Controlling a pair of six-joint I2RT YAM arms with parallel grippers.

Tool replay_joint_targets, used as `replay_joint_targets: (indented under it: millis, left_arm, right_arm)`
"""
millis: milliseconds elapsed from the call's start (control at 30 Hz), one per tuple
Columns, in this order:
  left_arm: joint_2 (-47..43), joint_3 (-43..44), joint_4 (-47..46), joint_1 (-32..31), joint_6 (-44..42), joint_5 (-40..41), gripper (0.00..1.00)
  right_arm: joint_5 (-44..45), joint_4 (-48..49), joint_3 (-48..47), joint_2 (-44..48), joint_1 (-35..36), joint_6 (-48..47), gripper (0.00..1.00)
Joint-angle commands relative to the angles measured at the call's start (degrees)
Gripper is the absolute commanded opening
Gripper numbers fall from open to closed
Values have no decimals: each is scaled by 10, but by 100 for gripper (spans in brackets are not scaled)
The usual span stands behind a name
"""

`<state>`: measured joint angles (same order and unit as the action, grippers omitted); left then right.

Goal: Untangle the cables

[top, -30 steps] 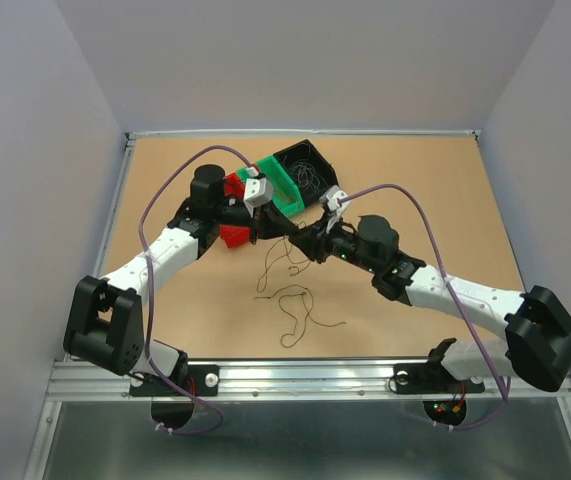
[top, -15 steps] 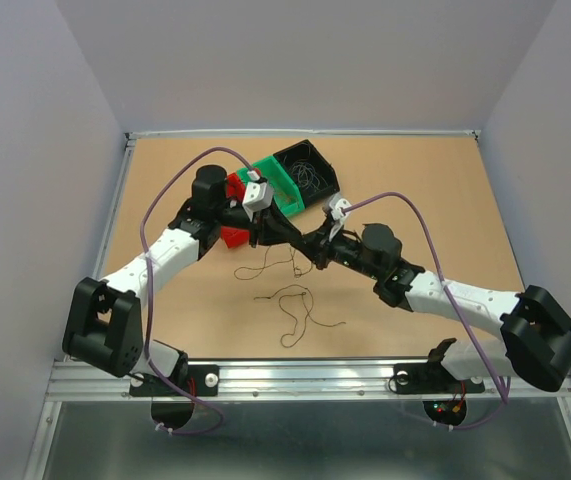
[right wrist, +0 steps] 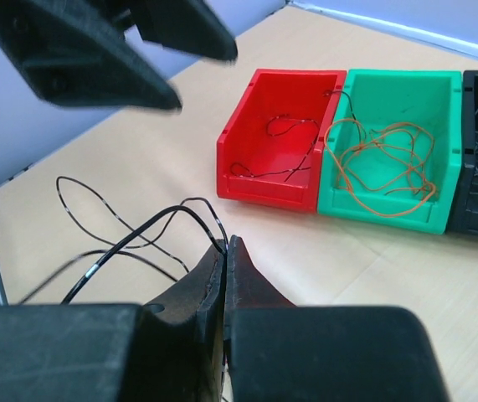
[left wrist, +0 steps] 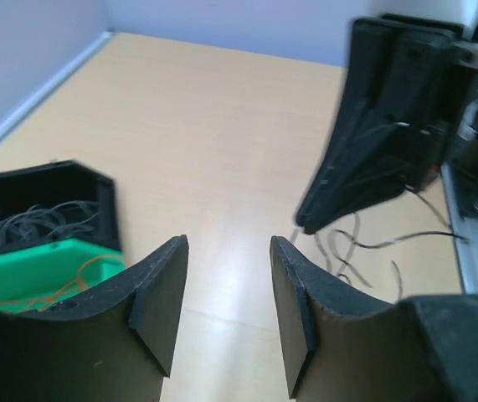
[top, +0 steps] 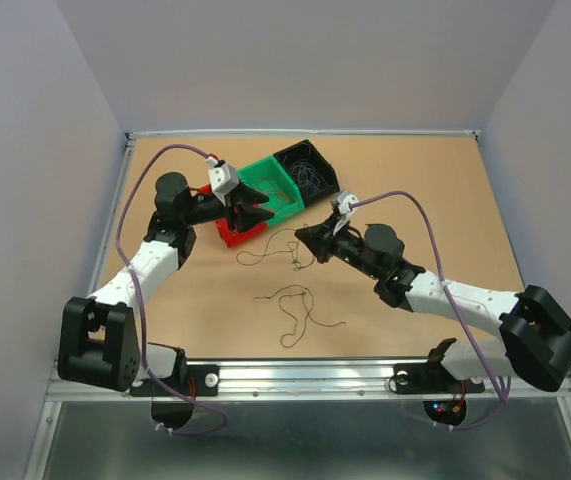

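**Q:** Key to parts, L to R pls. L side first?
**A:** (a) My left tool (top: 257, 213): jaws partway apart, nothing betw. them. It hangs over the red bin (top: 230, 238), tips pointing R. Wrist view: both pads (left wrist: 159, 310) bare, worktop (left wrist: 222, 126) showing in the gap.

**Q:** Bins?
**A:** (b) Three side by side twd. the far edge. Red bin has a few thin dark wires, green bin (top: 265, 178) orange-looking loops, black bin (top: 330, 185) pale grey strands.

**Q:** And the cables outside the bins?
**A:** (c) Two lots. Held cable (top: 265, 248): black, trails leftward from my right tool in loose curves, in front of the red bin. Loose cables (top: 295, 305): thin curly tangle lying flat on the worktop, nearer my bases, apart from both tools.

**Q:** R side?
**A:** (d) My right tool (top: 300, 235): jaws pressed together, pinching the held cable at the very tips. It sits just R of the left tool, tips facing it, not touching.
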<state>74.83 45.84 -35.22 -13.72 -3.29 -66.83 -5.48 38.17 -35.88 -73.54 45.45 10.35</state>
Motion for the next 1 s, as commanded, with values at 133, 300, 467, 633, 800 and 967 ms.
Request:
replay_joint_targets:
  millis: [133,300,467,633,800,967]
  left_arm:
    - [-61,-30,-117,94,111,267,61]
    - [-79,-38,-119,133,130,403,66]
    - [-75,-42,-122,133,130,470,66]
    - [-72,-50,-135,133,130,499,66]
    - [-68,-53,-143,133,130,495,66]
    - [-68,-56,-148,132,130,485,66]
  right_arm:
    - [-2,-72,-130,-94,-3,12,1]
    - [52,-138,-282,-208,-1,4,1]
    - [129,-184,-429,-331,1,6,0]
    - [211,-231,-593,-486,27,-15,1]
    - [267,-367,-777,-644,40,-24,0]
    - [228,-479,-859,-737,52,-45,1]
